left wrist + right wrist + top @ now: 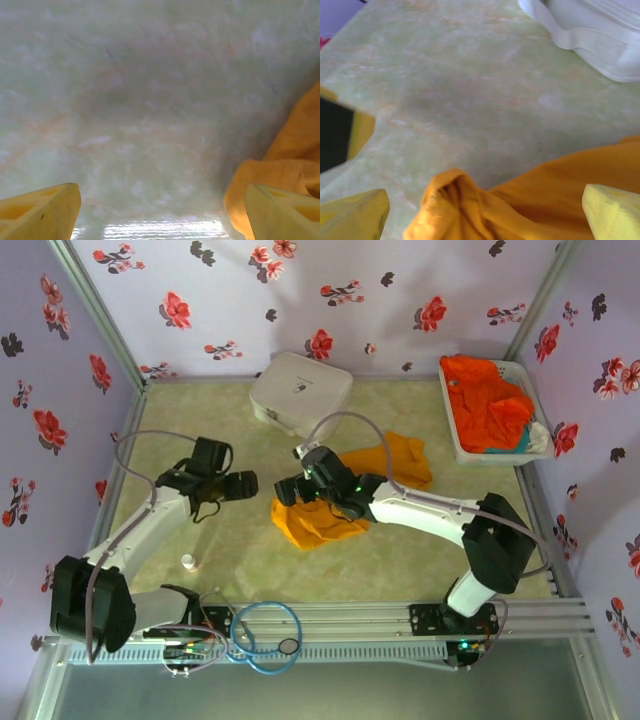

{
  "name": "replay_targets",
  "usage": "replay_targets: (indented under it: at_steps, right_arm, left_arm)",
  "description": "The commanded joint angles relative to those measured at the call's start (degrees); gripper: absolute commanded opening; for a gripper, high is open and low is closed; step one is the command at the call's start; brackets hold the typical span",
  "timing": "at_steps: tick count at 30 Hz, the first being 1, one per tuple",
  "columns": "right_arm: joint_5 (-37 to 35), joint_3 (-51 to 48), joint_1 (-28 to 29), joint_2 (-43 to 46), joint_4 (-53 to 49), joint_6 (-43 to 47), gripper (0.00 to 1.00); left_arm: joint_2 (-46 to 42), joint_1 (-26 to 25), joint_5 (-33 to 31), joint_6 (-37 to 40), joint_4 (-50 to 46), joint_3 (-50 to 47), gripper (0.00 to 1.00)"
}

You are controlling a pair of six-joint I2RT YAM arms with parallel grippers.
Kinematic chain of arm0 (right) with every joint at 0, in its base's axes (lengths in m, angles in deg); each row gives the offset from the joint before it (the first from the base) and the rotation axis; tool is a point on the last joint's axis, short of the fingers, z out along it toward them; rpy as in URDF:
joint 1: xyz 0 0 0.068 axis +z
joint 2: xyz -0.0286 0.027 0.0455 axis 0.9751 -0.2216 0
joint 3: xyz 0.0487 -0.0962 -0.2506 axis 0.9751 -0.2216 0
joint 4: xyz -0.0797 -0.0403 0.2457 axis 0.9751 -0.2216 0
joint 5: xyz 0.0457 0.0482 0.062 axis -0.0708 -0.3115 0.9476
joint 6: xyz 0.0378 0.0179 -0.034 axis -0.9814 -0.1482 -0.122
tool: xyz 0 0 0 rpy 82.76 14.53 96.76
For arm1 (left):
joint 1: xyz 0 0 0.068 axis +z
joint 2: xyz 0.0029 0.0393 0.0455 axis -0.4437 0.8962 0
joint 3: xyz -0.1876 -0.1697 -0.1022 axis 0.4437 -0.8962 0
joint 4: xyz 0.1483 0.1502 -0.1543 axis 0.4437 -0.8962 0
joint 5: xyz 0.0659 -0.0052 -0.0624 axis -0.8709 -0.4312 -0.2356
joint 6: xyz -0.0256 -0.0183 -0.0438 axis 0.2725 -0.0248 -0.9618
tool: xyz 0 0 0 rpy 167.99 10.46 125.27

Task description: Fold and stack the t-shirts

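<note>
Two t-shirts are on the table (400, 560). The golden yellow-orange t-shirt (318, 525) lies crumpled at mid-table, partly under the right arm. The red-orange t-shirt (488, 398) is heaped in a white basket (452, 435) at the far right corner.

In the top view, the right gripper (285, 490) hangs over the left end of the yellow-orange shirt. In the right wrist view, its fingers (612, 212) stand wide apart and grip nothing. A bunched fold of the shirt (451, 200) lies loose between them, nearer the left finger, and smoother cloth runs on toward the right finger.

The left gripper (246, 484) is just left of the shirt and faces the right gripper. Its fingers (42, 212) are also spread wide and hold nothing, with bare table between them. The shirt's edge (292, 155) lies at its right finger, which partly covers the cloth.

A white hard case (300, 390) sits at the far edge behind both grippers, apart from the shirt. A small cylinder (188, 562) stands near the left arm. Bare table lies left of the shirt and between the shirt and the near rail.
</note>
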Motion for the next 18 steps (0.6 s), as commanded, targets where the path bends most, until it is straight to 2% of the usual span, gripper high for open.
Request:
replay_targets:
  at_steps: [1,6,9,13,18]
  right_arm:
    - [-4.87,-1.90,-2.53,1.98,-3.73,-2.95,0.99]
    - [-9.81,-6.21,-9.04,5.87,-8.91,-10.50,0.91]
    - [-12.24,-9.46,-14.02,9.10,-11.31,-14.84,0.86]
    - [-10.89,-11.87,-21.77,10.99,-15.45,-18.87,0.84]
    - [-4.65,-13.43,-30.24,9.65,-17.68,-20.87,0.80]
  left_arm:
    - [-0.25,-3.90,0.94,-6.70,4.18,-2.93,0.85]
    - [0.66,-14.54,-0.82,-12.25,12.03,-7.03,0.84]
    - [3.32,-18.73,-2.25,-14.56,14.85,-7.74,0.84]
    - [8.71,-21.46,-4.33,-14.54,16.19,-5.33,0.83]
    - [14.42,-23.69,-11.52,-10.78,12.32,0.59,0.69]
